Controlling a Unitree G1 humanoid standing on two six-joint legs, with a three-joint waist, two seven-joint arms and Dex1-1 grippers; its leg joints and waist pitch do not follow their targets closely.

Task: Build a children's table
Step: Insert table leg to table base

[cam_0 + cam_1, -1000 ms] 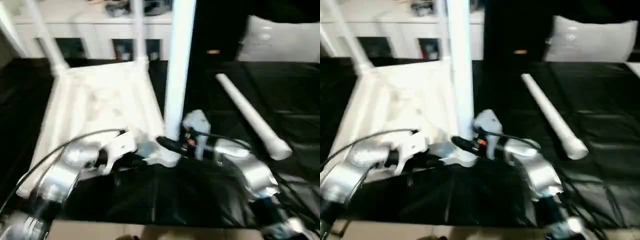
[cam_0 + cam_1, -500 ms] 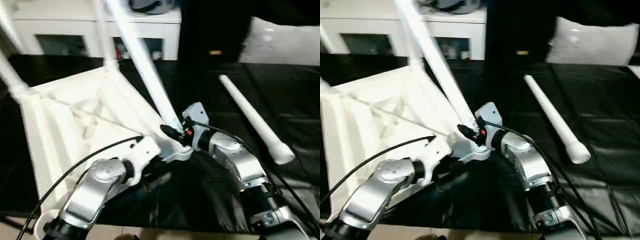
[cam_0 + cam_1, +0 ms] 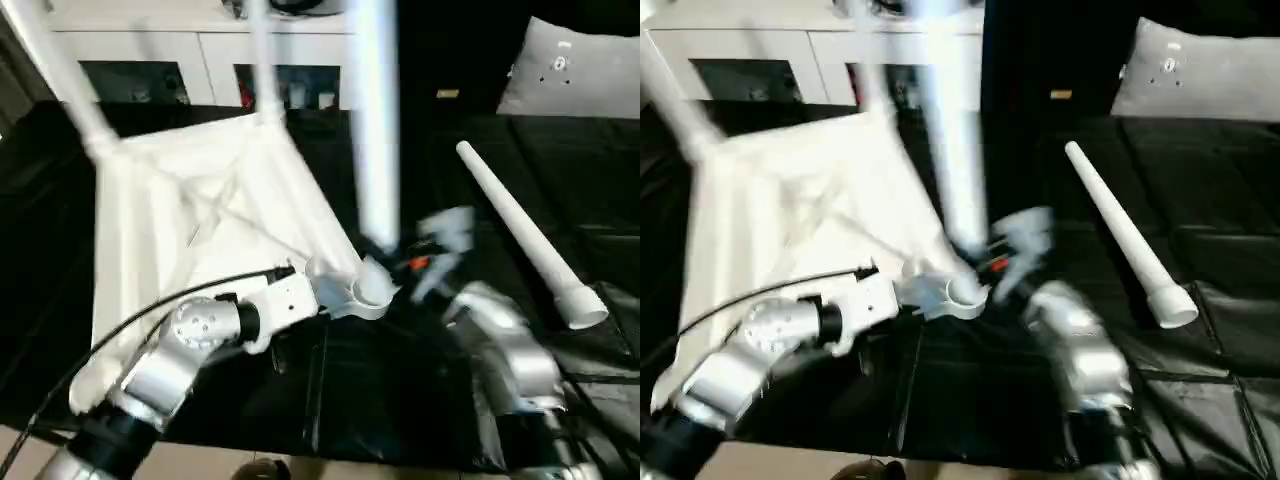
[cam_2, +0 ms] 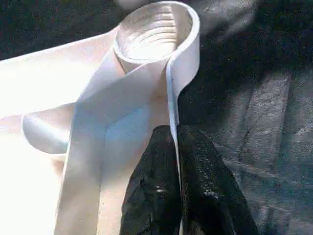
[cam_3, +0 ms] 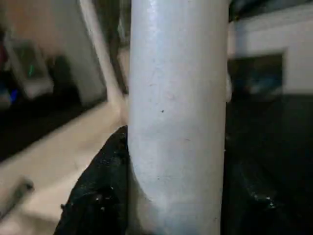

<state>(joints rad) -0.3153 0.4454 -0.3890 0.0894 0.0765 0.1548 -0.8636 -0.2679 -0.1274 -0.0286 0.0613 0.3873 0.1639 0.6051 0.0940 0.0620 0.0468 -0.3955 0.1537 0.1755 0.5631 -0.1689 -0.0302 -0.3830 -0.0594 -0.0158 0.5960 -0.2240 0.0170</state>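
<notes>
The white tabletop [image 3: 200, 215] lies underside up on the black surface, with two legs [image 3: 72, 92] standing in its far sockets. My left gripper [image 4: 176, 142] is shut on the tabletop's rim, just beside the near corner socket [image 4: 155, 33], which is empty and ribbed inside. My right gripper [image 5: 176, 196] is shut on a third white leg [image 3: 378, 120]. It holds that leg upright, the lower end just above that socket [image 3: 370, 290]. A fourth leg [image 3: 520, 235] lies loose on the right.
A grey cushion [image 3: 575, 70] sits at the back right. A white cabinet [image 3: 200, 45] runs along the back behind the tabletop. Black sheeting [image 3: 400, 400] covers the surface under and in front of my arms.
The held leg has swung from leaning left to upright over the near socket. The tabletop has turned with my left gripper still on its rim. The head view has shifted too.
</notes>
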